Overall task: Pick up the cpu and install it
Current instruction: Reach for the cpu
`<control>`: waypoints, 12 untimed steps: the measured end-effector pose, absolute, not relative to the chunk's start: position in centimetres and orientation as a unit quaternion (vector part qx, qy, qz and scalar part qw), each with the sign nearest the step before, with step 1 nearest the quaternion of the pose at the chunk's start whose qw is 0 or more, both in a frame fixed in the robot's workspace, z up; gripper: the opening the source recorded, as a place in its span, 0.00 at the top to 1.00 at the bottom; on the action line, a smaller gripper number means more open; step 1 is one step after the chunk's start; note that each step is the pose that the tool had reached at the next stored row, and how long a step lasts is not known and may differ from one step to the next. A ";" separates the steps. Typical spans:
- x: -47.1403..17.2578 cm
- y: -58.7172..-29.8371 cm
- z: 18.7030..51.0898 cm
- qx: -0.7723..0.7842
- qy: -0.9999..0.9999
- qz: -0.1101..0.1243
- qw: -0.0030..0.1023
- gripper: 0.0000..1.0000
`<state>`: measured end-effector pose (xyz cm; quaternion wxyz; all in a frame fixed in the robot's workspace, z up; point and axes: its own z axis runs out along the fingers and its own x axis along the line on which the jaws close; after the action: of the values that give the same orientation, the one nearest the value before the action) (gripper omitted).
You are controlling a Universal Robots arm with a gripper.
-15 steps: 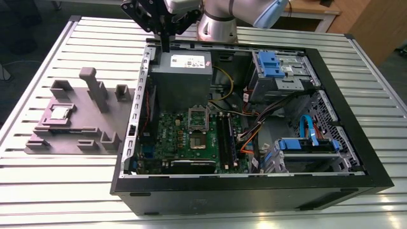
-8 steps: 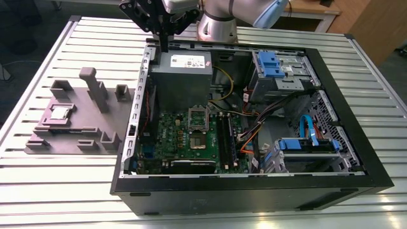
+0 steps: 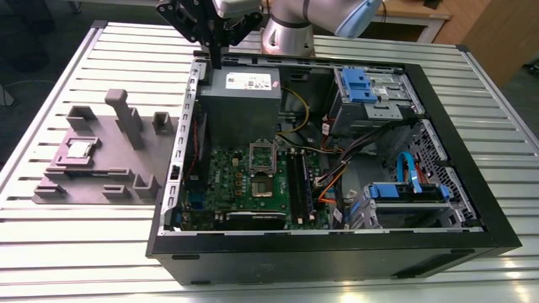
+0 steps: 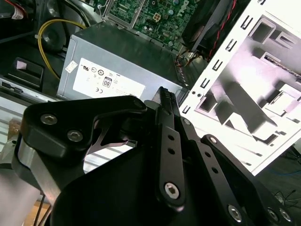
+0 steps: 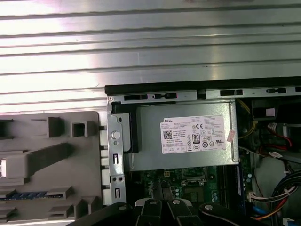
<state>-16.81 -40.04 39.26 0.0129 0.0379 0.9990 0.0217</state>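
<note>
None of the task is done: your small silver square cpu (image 3: 80, 149) lies on the mauve tray (image 3: 84, 187) beside the black computer case (image 3: 337, 249); the black gripper (image 3: 216, 62), fingers pressed together and empty, hangs above that case.

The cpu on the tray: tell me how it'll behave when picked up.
The cpu looks thin and flat, so probably stiff and light. Its shiny metal top may be slippery. It lies flat on the tray, so it shouldn't roll or tip.
</note>
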 end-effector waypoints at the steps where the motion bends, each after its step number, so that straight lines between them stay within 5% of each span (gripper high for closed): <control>1: -16.8 -40.0 39.3 0.038 0.999 0.022 0.013 0.90; 12: -17.1 -40.0 39.2 0.038 0.999 0.022 0.013 0.90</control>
<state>-17.13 -40.04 39.25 0.0129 0.0379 0.9990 0.0217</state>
